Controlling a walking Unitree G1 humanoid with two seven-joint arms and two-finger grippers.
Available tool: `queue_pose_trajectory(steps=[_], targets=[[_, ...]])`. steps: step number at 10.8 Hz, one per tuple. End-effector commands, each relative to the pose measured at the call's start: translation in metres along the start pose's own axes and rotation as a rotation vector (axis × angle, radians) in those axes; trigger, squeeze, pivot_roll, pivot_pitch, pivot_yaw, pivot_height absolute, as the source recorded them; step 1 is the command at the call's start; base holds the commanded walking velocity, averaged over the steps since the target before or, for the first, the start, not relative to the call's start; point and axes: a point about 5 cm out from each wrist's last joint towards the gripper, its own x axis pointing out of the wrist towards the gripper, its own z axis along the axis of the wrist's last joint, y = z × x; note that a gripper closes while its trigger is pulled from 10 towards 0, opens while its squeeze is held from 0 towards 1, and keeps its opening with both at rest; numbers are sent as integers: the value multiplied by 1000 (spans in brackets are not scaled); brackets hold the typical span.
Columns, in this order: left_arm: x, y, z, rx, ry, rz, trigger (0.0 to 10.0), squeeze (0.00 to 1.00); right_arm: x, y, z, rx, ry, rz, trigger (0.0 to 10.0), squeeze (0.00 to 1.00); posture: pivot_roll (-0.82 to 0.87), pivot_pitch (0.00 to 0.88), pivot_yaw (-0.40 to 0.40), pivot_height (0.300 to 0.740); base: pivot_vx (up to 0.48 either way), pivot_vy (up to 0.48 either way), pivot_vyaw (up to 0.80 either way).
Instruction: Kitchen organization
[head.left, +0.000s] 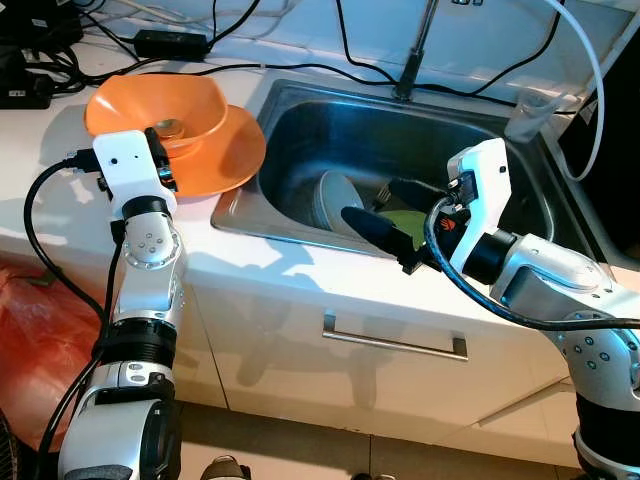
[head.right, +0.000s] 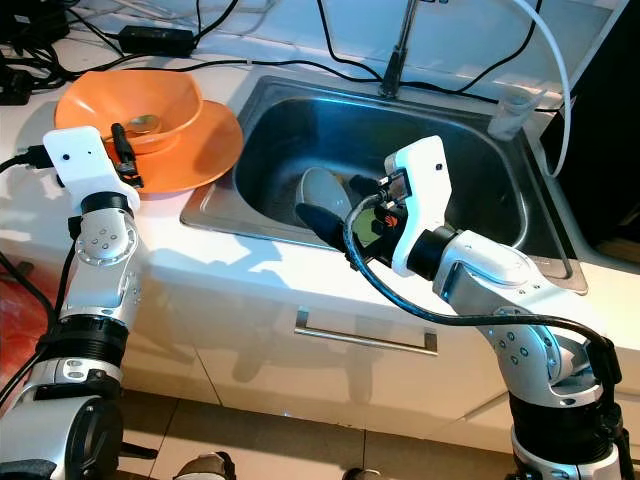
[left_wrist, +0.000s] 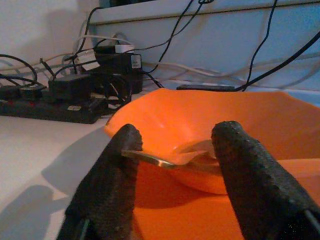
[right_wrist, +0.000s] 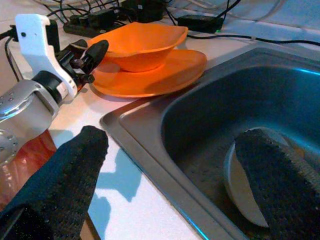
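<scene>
So the left gripper is parked right at the near rim of the orange bowl, which sits on an orange plate on the white counter just left of the steel sink. From the head cameras you can barely see its fingers, but the left wrist view makes it clear: the two black fingers are spread apart with a metal spoon lying across the bowl's edge in the gap between them, handle end close to one finger. Can't tell if either finger is actually touching it, so I wouldn't call it a grip. The right gripper hangs over the sink's front edge, fingers wide apart and holding nothing. Its wrist view shows a white bowl tipped on its side down in the basin, plus the other arm over by the orange dishes. The head views add something greenish in the sink behind that gripper, hard to say what it is. A clear plastic cup stands at the sink's far right corner, and black cables and a power strip run along the back of the counter.
</scene>
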Motion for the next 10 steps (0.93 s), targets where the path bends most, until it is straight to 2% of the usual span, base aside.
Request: queue_pose_trajectory(steps=[1,10], targets=[[2,-6,3,-9,-6,-27,0,0,-5,-2,0,-3,3,-16,10000,0,-55,114,-86,740,0,0,0],[5,-10,9,-8,-54,-51,0,0,-5,-2,-2,-1,2,-20,10000,0,-48,97,-76,740,0,0,0]])
